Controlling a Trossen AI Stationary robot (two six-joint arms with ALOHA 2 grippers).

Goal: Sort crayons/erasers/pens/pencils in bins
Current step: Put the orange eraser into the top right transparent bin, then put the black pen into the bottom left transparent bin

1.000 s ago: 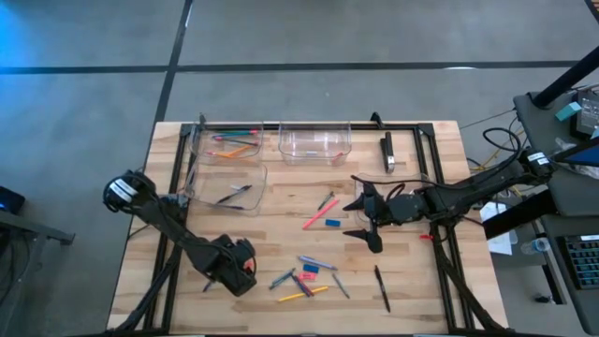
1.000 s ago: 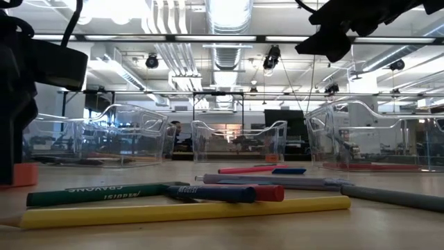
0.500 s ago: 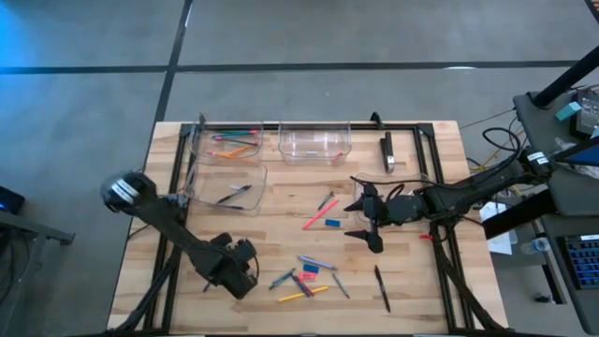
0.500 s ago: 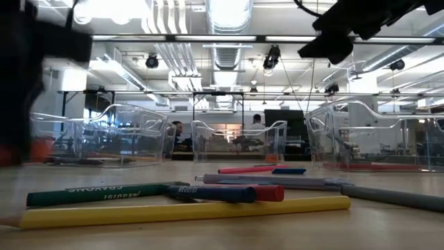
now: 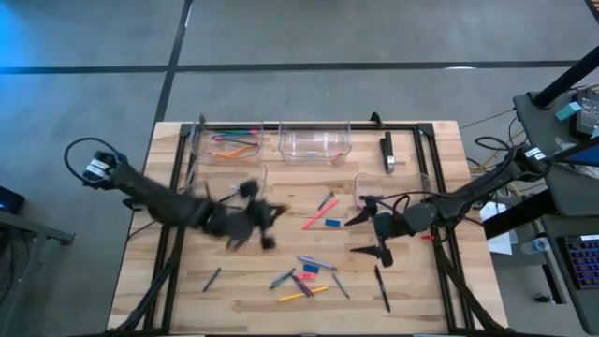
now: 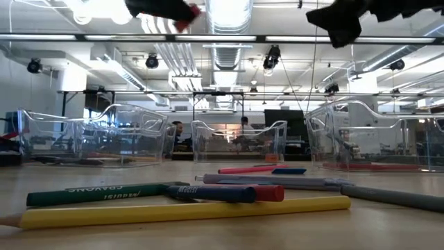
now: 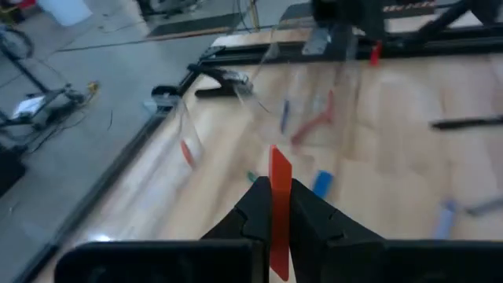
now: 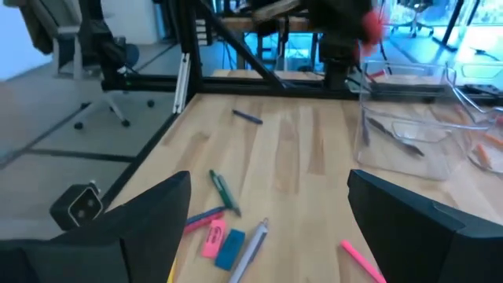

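Observation:
My left gripper [image 5: 257, 223] hangs above the table's middle left, shut on a red-orange eraser [image 7: 280, 161]. The low view shows the left gripper [image 6: 163, 8] high up, with the eraser [image 6: 186, 25] below it. My right gripper [image 5: 370, 234] stands open above the table right of centre, over nothing; its fingers [image 8: 149, 216] are wide apart. Loose on the wood lie a pink pencil [image 5: 319, 220], a blue eraser [image 5: 331, 223], a cluster of crayons and pencils [image 5: 304, 276] and a black pen [image 5: 382, 288]. Two bins [image 5: 229, 143], [image 5: 229, 187] hold sticks. My left gripper pinches the red-orange eraser by its two broad faces [image 7: 280, 196] between the two fingers. The eraser stands on edge and sticks out beyond the fingertips. The fingers slant slightly downward, coming from the table's left. The eraser is lifted well clear of the table.
A clear bin [image 5: 314, 142] with a small red-orange thing in it stands at the far edge and another bin [image 5: 388, 192] just beyond my right gripper. A black fixture [image 5: 387, 152] sits at the far right. One dark pen [image 5: 212, 278] lies alone near the front left. A black frame rail [image 5: 281, 124] borders the table.
My left gripper has risen from the near left of the table and swung toward the far right, rolling and tipping up toward level, carrying the red-orange eraser up off the wood. My right gripper has drifted a little toward the near edge, still open.

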